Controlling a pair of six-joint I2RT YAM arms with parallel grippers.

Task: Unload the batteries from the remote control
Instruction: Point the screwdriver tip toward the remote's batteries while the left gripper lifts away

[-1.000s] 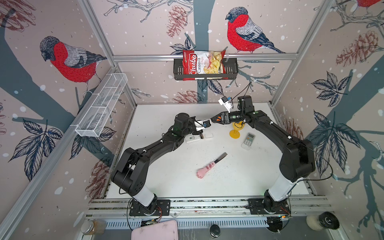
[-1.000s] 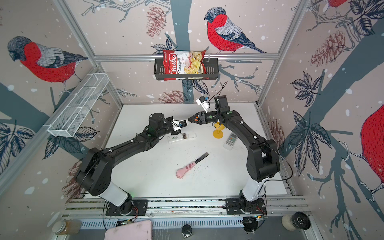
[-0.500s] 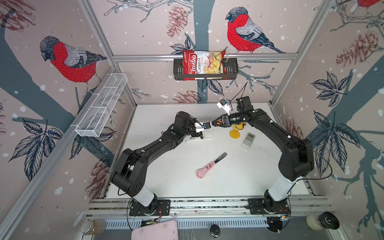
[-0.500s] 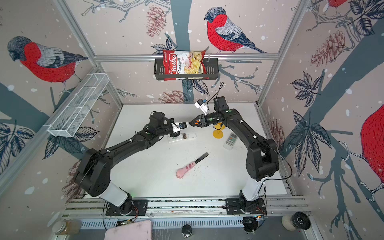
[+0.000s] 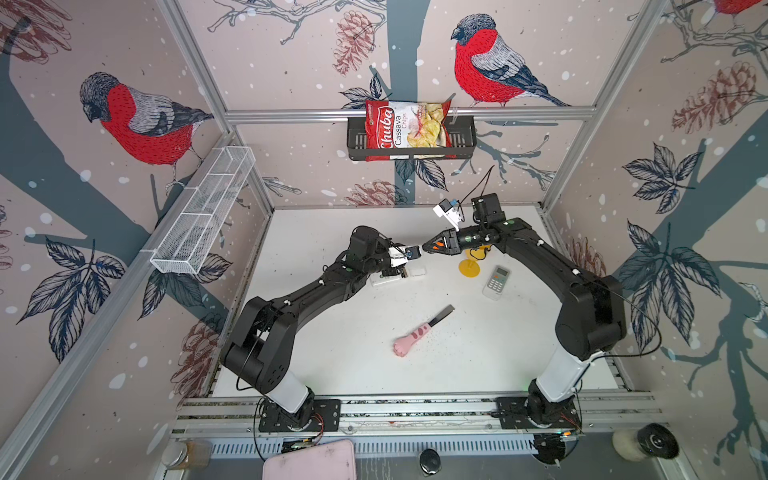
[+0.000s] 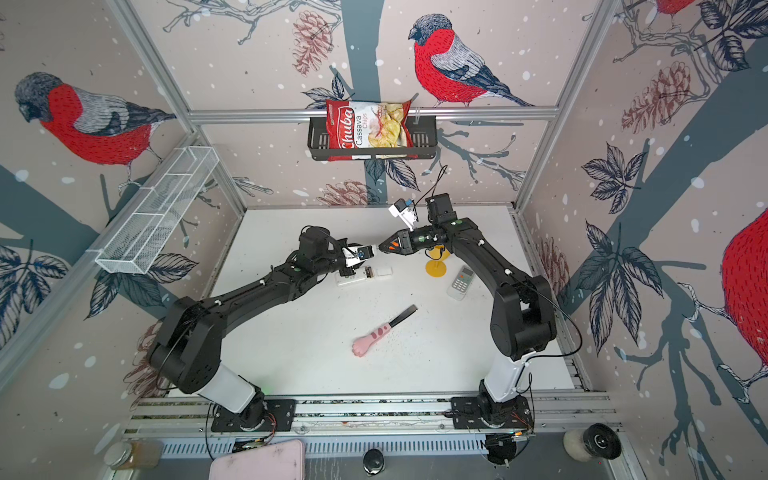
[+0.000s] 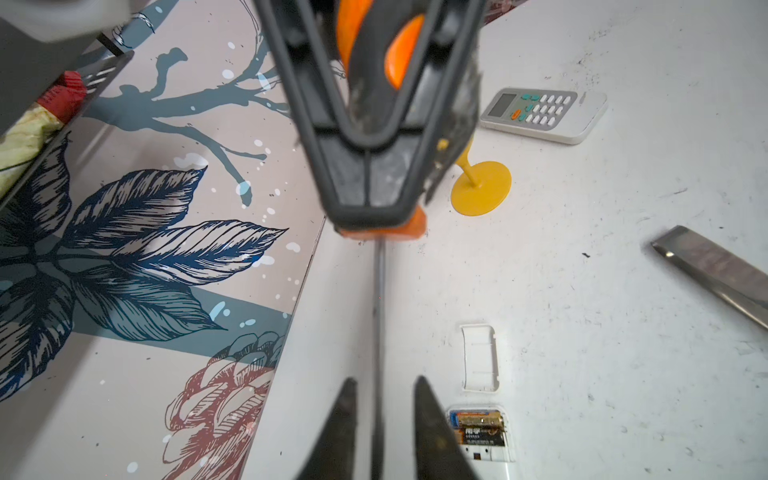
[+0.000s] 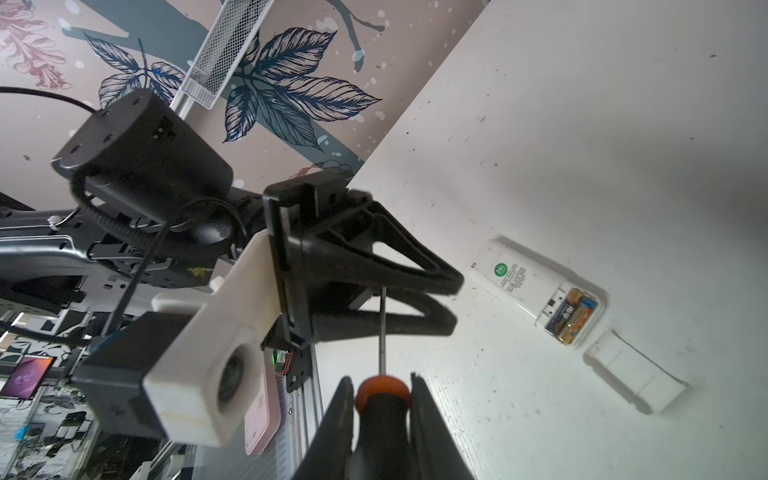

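The white remote control (image 8: 523, 286) lies face down on the table with its battery bay open. Two batteries (image 8: 575, 316) sit side by side in the bay, black with copper ends, and also show in the left wrist view (image 7: 478, 426). The loose cover (image 8: 636, 374) lies just beyond the bay. My right gripper (image 8: 380, 378) is shut on the orange-and-black handle of a screwdriver (image 8: 382, 328), held above the table. My left gripper (image 7: 384, 380) stands open, its fingers on either side of the steel shaft (image 7: 378, 311) with a gap on each side. In both top views the two grippers meet tip to tip above the remote control (image 5: 384, 280).
A second grey-white remote (image 5: 496, 280) with keys up lies to the right, next to a yellow stand (image 5: 469, 266). A pink paw-handled tool (image 5: 409, 340) with a dark blade lies nearer the front. A black wall basket (image 5: 465, 137) holds a chips bag, and a wire shelf (image 5: 199, 216) hangs on the left wall.
My right gripper has closed on the screwdriver handle. My left gripper, shut on the shaft before, has opened. Both arms have shifted only slightly.
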